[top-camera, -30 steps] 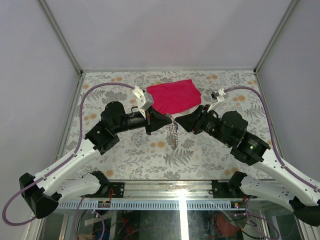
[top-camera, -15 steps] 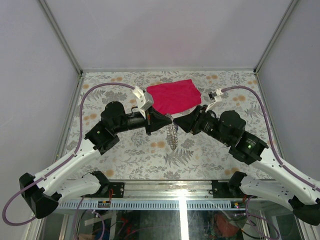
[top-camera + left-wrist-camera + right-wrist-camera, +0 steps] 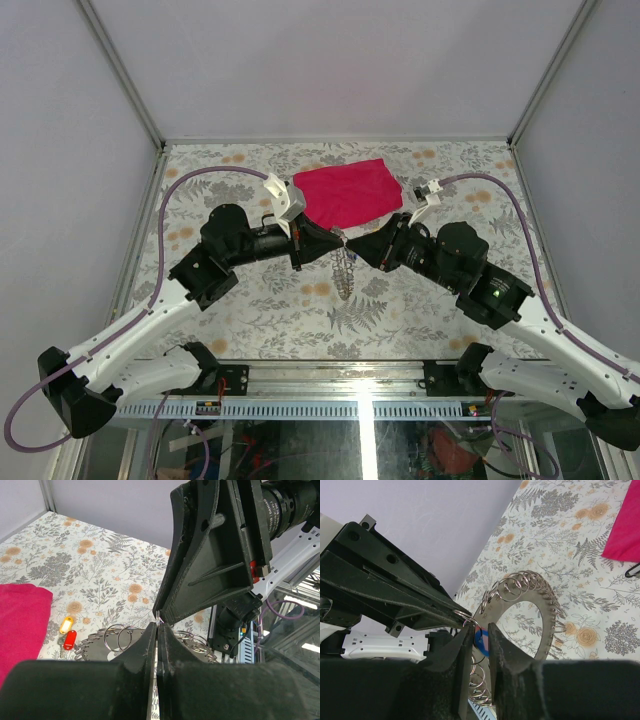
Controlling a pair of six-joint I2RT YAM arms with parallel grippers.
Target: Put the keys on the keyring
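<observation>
Both grippers meet tip to tip over mid-worktop.

The left gripper pinches the keyring at its fingertips. The right gripper, just beside it, is closing on a blue tag. Both are above a grey ring plate. A red cloth lies towards the far edge, with tagged keys beside it. Bare worktop stretches towards the left, right and near edges.
</observation>
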